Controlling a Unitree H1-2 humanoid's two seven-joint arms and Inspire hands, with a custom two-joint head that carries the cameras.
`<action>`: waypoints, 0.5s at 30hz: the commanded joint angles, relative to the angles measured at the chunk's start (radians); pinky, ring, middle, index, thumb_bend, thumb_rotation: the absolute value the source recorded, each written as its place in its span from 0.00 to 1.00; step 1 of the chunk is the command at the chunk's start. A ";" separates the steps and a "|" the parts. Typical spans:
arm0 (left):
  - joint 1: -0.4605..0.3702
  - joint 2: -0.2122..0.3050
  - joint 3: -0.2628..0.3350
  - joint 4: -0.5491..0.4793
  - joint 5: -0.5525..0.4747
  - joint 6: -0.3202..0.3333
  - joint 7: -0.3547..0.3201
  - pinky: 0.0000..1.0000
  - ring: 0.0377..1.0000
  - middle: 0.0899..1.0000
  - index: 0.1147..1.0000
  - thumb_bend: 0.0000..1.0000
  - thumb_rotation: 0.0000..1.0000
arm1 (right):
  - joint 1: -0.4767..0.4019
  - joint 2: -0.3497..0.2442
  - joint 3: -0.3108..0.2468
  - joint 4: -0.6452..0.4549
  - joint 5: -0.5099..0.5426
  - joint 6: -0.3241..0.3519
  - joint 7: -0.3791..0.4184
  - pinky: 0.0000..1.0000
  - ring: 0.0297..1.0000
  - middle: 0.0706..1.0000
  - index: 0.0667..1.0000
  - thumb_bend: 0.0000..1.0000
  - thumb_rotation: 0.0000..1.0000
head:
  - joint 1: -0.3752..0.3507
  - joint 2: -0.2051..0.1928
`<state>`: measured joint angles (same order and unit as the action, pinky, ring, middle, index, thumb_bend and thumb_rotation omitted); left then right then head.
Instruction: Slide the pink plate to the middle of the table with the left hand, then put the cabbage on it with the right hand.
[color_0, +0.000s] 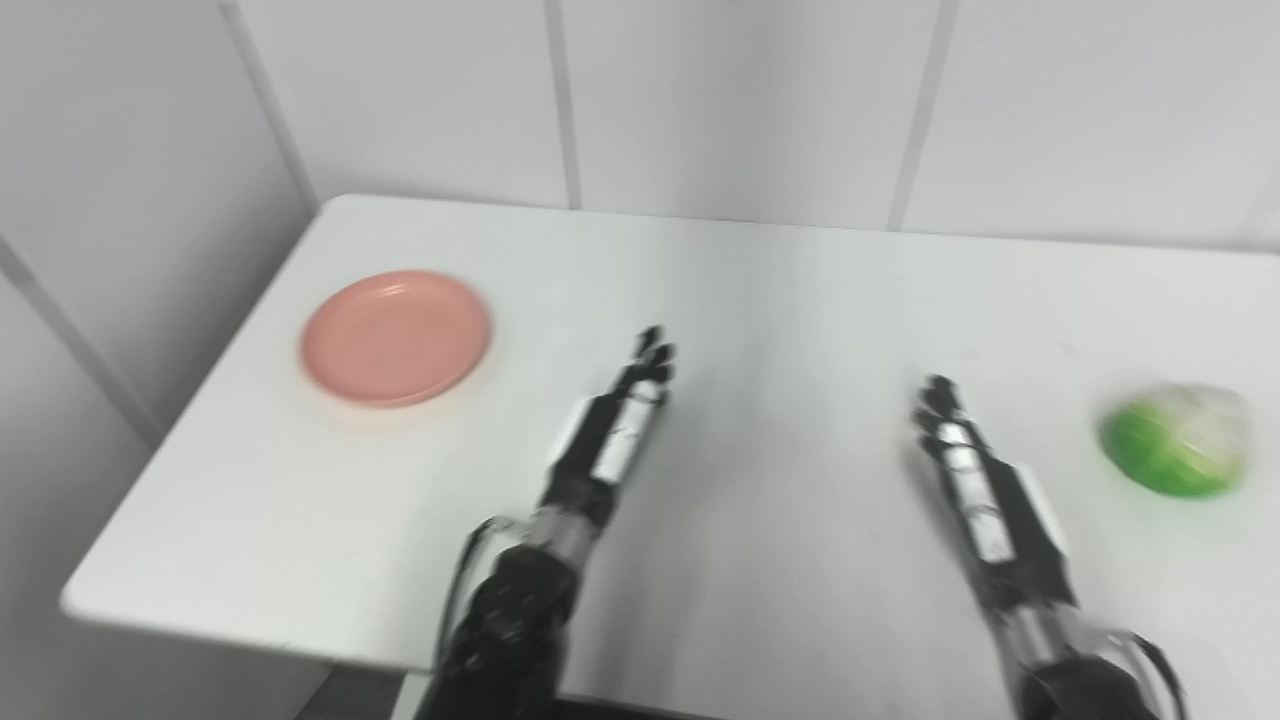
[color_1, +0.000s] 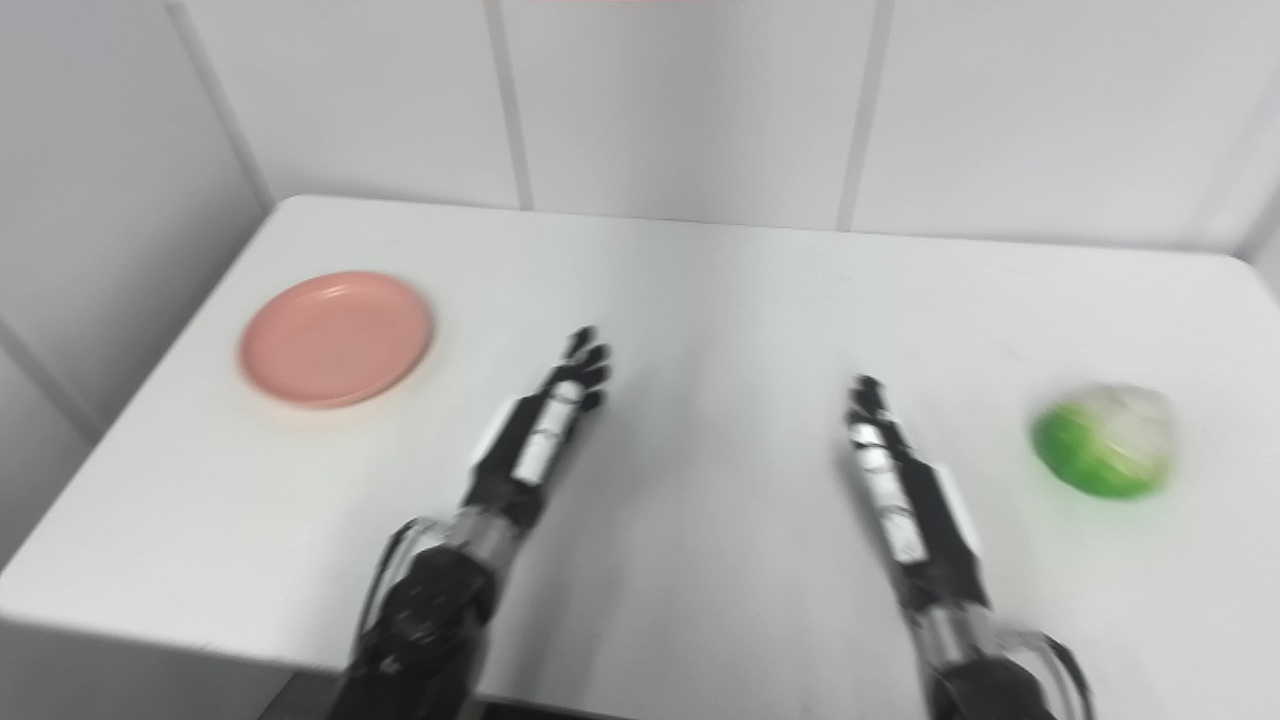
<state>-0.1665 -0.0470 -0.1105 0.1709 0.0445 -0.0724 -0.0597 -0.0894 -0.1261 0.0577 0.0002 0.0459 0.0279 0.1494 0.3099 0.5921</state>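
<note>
The pink plate (color_0: 396, 336) lies empty on the left part of the white table (color_0: 760, 300). The green and white cabbage (color_0: 1178, 438) lies at the right side of the table. My left hand (color_0: 618, 427) is open, fingers stretched forward, over the table to the right of the plate and apart from it. My right hand (color_0: 975, 480) is open, fingers stretched forward, to the left of the cabbage and apart from it. Both hands hold nothing. The picture is a little blurred.
White panelled walls (color_0: 700, 100) stand behind the table and along its left side. The table's front edge (color_0: 250, 630) runs near the bottom left.
</note>
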 joint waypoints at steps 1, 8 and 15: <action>0.036 -0.029 -0.014 0.105 0.016 -0.049 0.025 0.98 0.98 0.99 0.98 0.43 1.00 | -0.010 -0.018 -0.010 0.021 0.013 -0.026 0.019 1.00 0.98 0.99 0.99 0.19 1.00 | 0.032 -0.021; 0.006 -0.067 -0.017 0.204 0.046 -0.100 0.063 0.95 0.96 0.98 0.98 0.51 1.00 | -0.016 -0.027 -0.039 0.045 0.054 -0.033 0.034 1.00 0.99 1.00 1.00 0.14 1.00 | 0.128 -0.083; -0.002 -0.077 -0.023 0.238 0.074 -0.131 0.076 0.95 0.97 0.99 0.99 0.50 1.00 | -0.018 -0.032 -0.042 0.050 0.062 -0.036 0.046 1.00 1.00 1.00 1.00 0.12 1.00 | 0.154 -0.123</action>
<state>-0.2441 -0.1244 -0.1303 0.3066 0.1155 -0.1779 -0.0007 -0.1102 -0.1432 0.0269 0.0340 0.1040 0.0118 0.1888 0.4556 0.4786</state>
